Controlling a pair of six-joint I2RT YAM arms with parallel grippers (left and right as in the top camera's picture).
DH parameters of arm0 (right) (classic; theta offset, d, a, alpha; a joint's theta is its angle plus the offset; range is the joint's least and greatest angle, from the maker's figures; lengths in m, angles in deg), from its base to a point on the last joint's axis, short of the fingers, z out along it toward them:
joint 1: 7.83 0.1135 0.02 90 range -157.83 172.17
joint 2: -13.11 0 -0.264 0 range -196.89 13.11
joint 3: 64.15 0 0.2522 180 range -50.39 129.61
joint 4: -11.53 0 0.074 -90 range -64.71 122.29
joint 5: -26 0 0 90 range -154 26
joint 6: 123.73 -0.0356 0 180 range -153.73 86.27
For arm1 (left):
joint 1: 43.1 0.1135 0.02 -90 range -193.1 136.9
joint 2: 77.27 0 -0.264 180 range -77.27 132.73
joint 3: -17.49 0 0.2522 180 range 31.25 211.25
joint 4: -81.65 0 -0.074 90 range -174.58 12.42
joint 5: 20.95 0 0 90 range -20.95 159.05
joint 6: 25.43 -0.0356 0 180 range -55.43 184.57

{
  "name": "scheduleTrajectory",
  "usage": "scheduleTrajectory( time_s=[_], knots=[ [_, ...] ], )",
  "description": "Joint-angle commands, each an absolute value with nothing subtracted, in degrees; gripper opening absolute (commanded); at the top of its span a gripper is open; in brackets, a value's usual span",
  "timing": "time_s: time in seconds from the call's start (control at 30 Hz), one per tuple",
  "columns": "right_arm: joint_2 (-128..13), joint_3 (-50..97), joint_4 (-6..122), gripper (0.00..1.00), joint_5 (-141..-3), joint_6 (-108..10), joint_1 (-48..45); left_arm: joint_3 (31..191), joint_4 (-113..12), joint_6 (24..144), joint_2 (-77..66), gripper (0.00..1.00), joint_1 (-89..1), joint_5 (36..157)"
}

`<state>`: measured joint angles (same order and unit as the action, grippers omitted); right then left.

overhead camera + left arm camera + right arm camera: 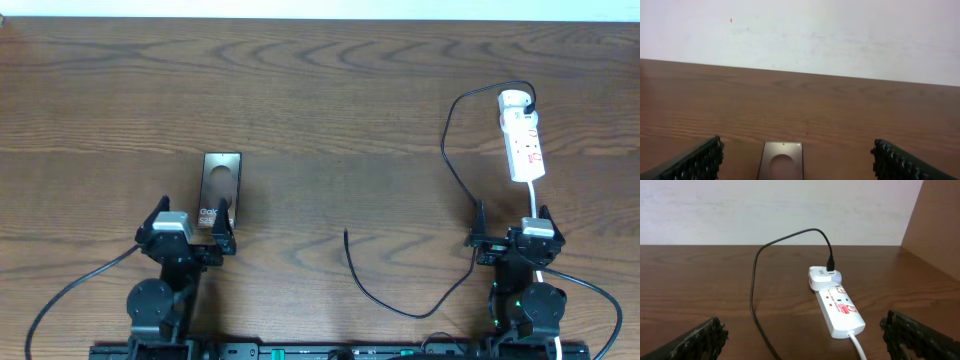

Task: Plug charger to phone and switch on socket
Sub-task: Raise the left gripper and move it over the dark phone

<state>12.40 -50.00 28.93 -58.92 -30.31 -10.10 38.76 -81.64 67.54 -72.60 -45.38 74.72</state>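
- Overhead view: the phone [221,190] lies flat on the wooden table [320,90], left of centre. Its long side runs away from the arms, and its lettered end is nearest them.
- The left gripper [195,222] has its fingers spread wide, high above the table. In the left wrist view both pads stand clear of the phone's edges, so nothing is pinched.
- The socket [522,135] is a white strip with red markings. It lies at the far right of the table, lengthwise, straight ahead of the right gripper [513,225].
- A white adapter [822,277] is seated at the socket's far end, and the black plug of the charger [450,150] enters it from above.
- The charger cable arcs left from the adapter, then runs down toward the near edge. From there it curves back up to a free tip on bare table between the two arms, well apart from the phone.
- The right gripper's fingers are spread wide and hold nothing. The white cord [533,195] leaves the socket's near end and runs in between them.
- I cannot tell the position of the socket's switches.
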Motion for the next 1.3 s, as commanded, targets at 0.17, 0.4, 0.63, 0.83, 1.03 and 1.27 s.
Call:
scheduleTrajectory(
  time_s=[0.17,0.4,0.63,0.83,1.03,1.27],
  knots=[
    [12.77,-50.07,29.15,0.99,-58.72,-29.81,-9.7,52.33,-79.24,67.84,-55.51,0.94,-45.1,75.59],
    [12.77,-50.07,29.15,0.99,-58.72,-29.81,-9.7,76.25,-61.19,67.84,-32.97,0.94,-45.1,76.99],
    [12.77,-50.07,29.15,0.99,-58.72,-29.81,-9.7,100.79,-42.32,67.82,-16.21,0.94,-45.1,78.59],
    [12.77,-50.07,29.15,0.99,-58.72,-29.81,-9.7,113.12,-38.22,67.82,-9.43,0.98,-45.07,78.48],
    [12.77,-50.07,29.17,0.99,-58.72,-29.81,-9.7,113.58,-42.43,67.84,-10.26,0.98,-44.66,75.27],
    [12.77,-50.07,29.15,0.99,-58.72,-29.81,-9.7,113.47,-41.6,67.84,-10.09,0.98,-44.66,75.25]
  ],
)
